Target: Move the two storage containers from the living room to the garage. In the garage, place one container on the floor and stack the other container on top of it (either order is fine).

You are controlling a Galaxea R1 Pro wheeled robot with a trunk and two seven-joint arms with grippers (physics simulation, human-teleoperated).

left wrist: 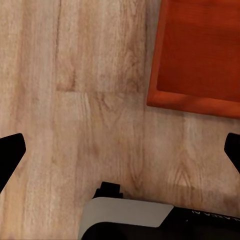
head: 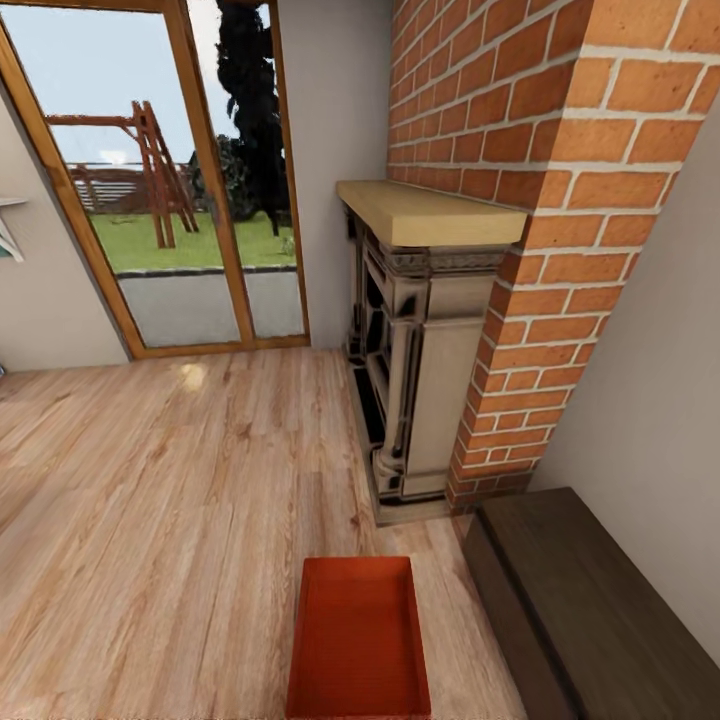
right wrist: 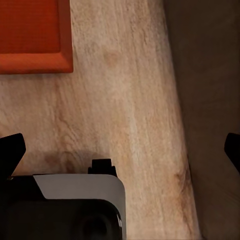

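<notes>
We see our left hand (left wrist: 120, 150) and right hand (right wrist: 120, 150) both spread wide and empty above the light plank floor (head: 150, 500), an orange-red storage container (head: 359, 640) lying on it between them, just beside the dark bench (head: 590, 600).

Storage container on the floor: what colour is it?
Orange-red, plain; storage container shows best in the head view.

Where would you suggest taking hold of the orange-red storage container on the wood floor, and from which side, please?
Probably by the two long side walls of the storage container, one gripper on each, coming from above. It lies flat and lidless on the plank floor, so the thin low walls are the only edges to pinch. The left gripper and right gripper both hang open beside its near corners.
</notes>
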